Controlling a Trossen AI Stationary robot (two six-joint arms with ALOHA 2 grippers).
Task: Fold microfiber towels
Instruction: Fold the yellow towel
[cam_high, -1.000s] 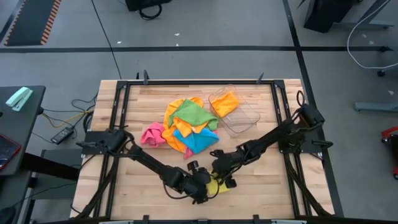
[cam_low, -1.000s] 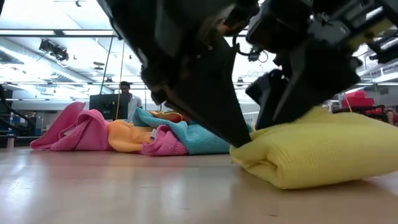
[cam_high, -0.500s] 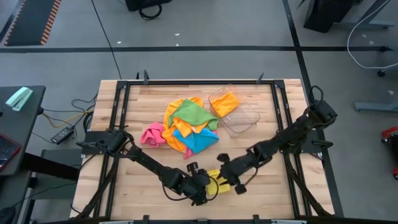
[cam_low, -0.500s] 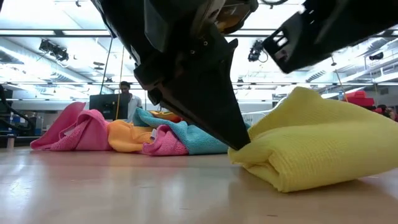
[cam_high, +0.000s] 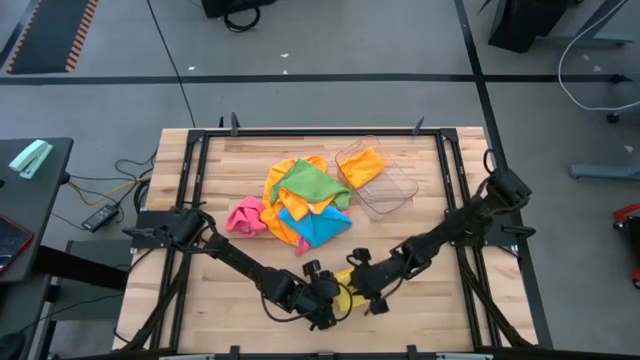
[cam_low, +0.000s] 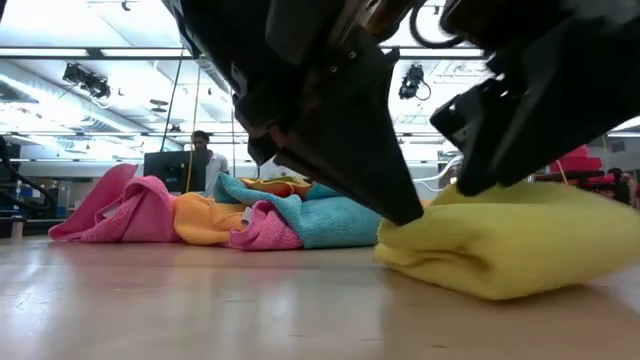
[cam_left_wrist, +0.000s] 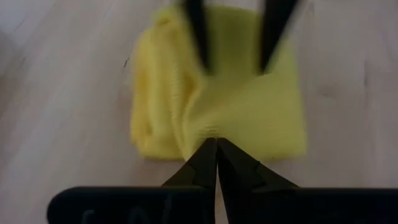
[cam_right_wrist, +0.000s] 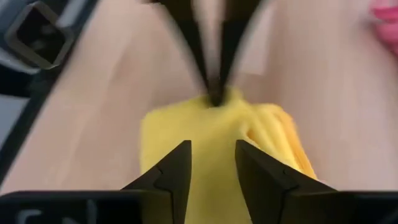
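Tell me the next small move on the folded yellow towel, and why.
Probably the right end effector presses down to flatten the fold. The folded yellow microfiber towel looks puffy, the shut left end effector pins one edge, and the right one hovers open over the towel, gripping nothing.

You see a plain yellow towel between dark grippers, a pink, orange, green and blue pile, an orange cloth in clear tray.
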